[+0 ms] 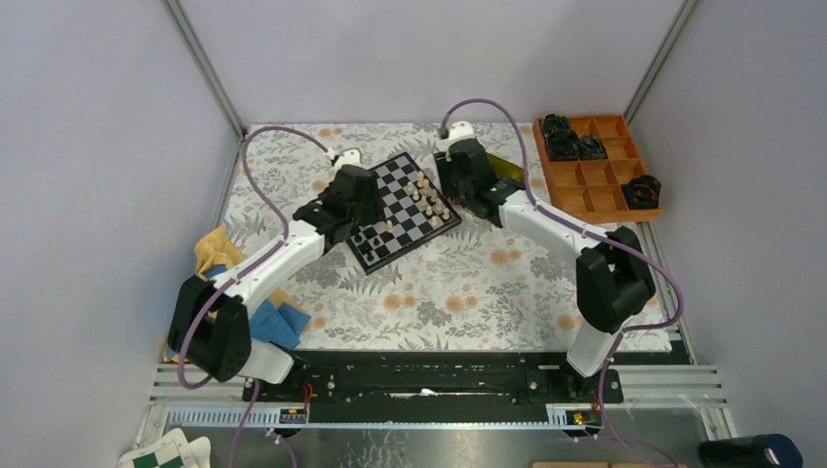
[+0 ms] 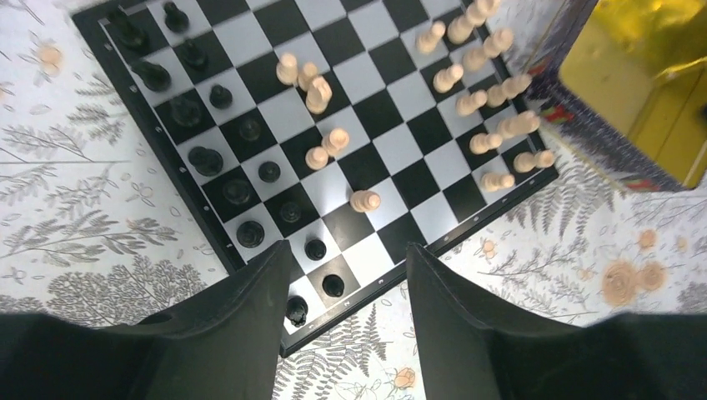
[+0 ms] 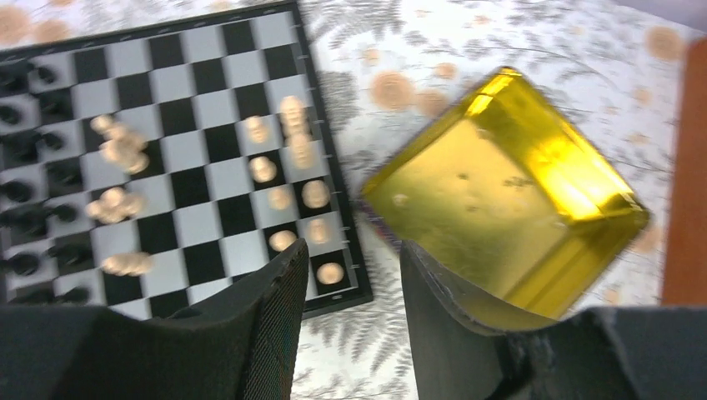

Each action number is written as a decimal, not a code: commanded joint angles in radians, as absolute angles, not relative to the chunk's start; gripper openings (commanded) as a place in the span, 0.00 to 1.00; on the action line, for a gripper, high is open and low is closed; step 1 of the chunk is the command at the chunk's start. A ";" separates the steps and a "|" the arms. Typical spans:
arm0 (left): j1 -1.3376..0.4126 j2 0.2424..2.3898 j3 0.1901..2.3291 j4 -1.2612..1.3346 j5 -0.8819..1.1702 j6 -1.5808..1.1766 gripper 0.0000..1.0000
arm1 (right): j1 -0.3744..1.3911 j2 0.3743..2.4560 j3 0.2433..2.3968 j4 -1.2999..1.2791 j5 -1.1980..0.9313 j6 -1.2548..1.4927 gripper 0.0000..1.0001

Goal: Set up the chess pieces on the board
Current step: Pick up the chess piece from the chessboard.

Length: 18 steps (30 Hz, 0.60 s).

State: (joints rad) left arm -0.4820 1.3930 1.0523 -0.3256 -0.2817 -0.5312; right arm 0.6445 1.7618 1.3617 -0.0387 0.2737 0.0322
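The board (image 1: 395,177) lies tilted in the middle of the floral table. Black chess pieces (image 2: 208,158) stand along its left side in the left wrist view. Tan chess pieces (image 2: 492,100) crowd the far right side, and a few (image 2: 321,150) sit mid-board. My left gripper (image 2: 346,247) hovers open over the board's near corner, with nothing between its fingers. My right gripper (image 3: 354,247) is open and empty over the cloth beside the board's (image 3: 192,108) corner, where blurred tan pieces (image 3: 288,187) stand. From above, the left gripper (image 1: 359,203) and right gripper (image 1: 468,190) flank the board.
A shiny gold tin (image 3: 508,187) sits right beside the board's edge, close to my right fingers. An orange compartment tray (image 1: 597,164) with bulky black objects stands at the back right. Yellow and blue cloths (image 1: 278,320) lie by the left arm.
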 commanded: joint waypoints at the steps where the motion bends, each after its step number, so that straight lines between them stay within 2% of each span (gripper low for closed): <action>1: -0.476 1.465 1.079 -0.275 -0.203 -0.530 0.58 | 0.584 1.684 1.335 0.049 0.353 0.043 0.52; 7: -0.485 1.560 1.099 -0.224 -0.200 -0.534 0.53 | 0.543 1.671 1.310 0.069 0.343 0.048 0.52; 18: -0.528 1.714 1.172 -0.213 -0.244 -0.507 0.51 | 0.508 1.680 1.301 0.083 0.314 0.051 0.52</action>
State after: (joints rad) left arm -0.5144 1.6711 1.1332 -0.2607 -0.2180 -0.5274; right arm 0.5243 1.7233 1.3014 0.0235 0.3214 0.0422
